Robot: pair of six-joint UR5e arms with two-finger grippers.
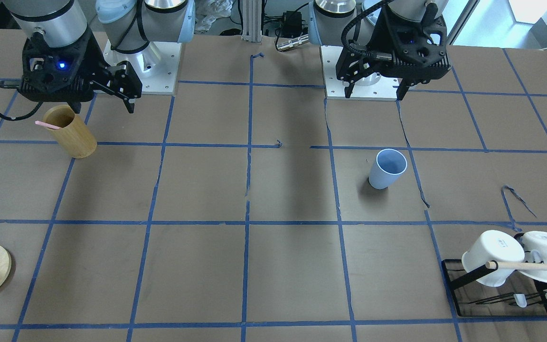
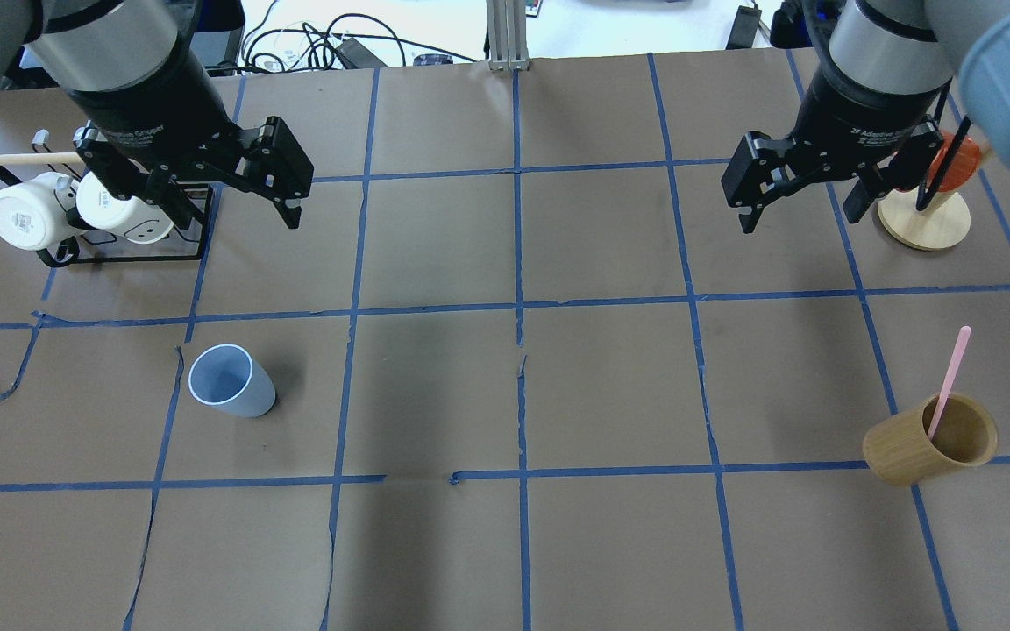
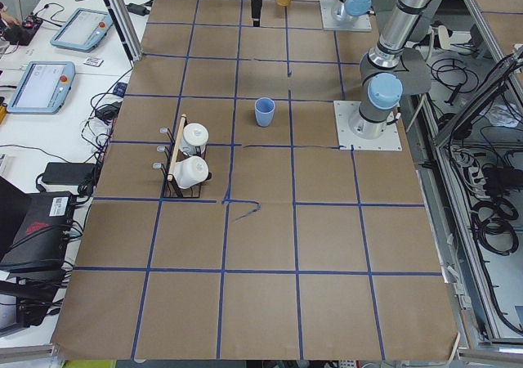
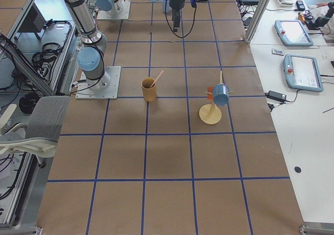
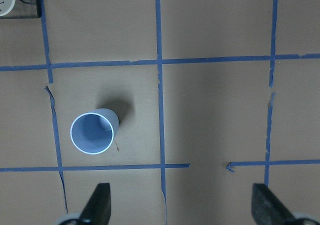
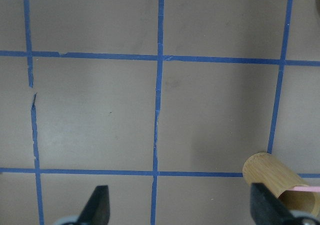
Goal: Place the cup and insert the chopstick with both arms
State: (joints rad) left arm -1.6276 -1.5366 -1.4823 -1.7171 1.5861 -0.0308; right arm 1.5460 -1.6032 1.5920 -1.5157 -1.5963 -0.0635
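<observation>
1. Cup (image 2: 231,380) first: it's standing upright and empty, mouth up, on the brown table (image 2: 514,386) on the robot's left side, with nothing touching it.
2. Left gripper (image 1: 375,95) hangs above the table with its jaws spread wide and nothing between them. In its wrist view the cup sits below, off toward one fingertip.
3. Over on the right, the chopstick (image 2: 949,381) leans inside the tan bamboo cylinder (image 2: 926,447), and its pink upper end pokes out past the rim.
4. Right gripper (image 2: 799,219) is wide apart too and carrying nothing, up in the air well clear of the cylinder.
5. Around the edges, white mugs (image 2: 27,219) hang on a black rack (image 2: 119,256) beyond the cup. A round wooden stand (image 2: 926,226) sits beyond the cylinder.
</observation>
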